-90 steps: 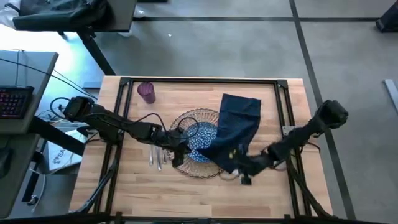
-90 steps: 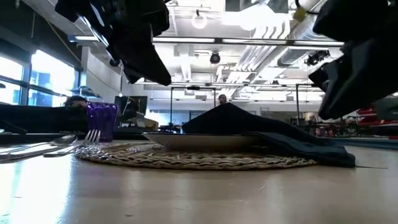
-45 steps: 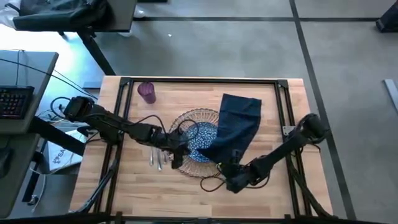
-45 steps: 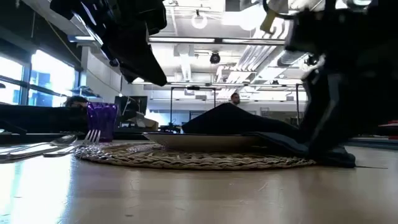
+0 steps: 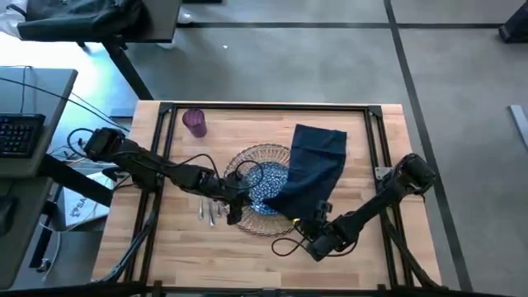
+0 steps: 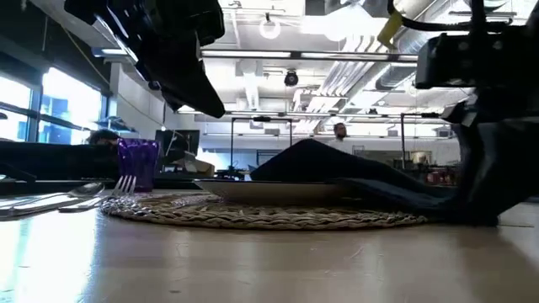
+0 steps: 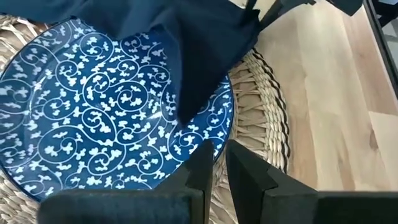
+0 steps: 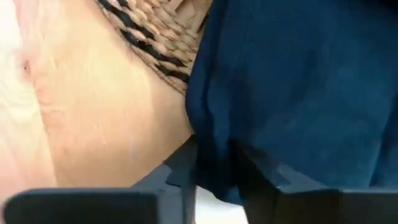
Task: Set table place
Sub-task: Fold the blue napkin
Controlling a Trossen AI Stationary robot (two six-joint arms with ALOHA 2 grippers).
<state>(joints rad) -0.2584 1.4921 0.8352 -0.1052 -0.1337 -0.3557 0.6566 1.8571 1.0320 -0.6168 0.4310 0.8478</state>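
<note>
The blue-patterned plate sits on the woven charger. The navy napkin lies slantwise over the plate's right side, its far end on the table and its near end beside the charger. Fork, knife and spoon lie on the table left of the charger. My left gripper hovers shut above the plate's near-left rim and touches nothing. My right gripper is down at the table, shut on the napkin's near end. My right gripper has the napkin's near edge pinched between its two fingers; one layer or several, I cannot tell. The fingers come in low, slanting from the table's near right side. The napkin lies slack over plate and charger, its near end on the table.
A small purple cup stands at the table's far left. A dark frame runs along the far edge and down both sides. Bare wood lies along the near edge, where a loose cable from my right arm curls.
My right gripper has come down from above the table to the napkin's near end. The napkin, plate and charger have stayed where they were.
</note>
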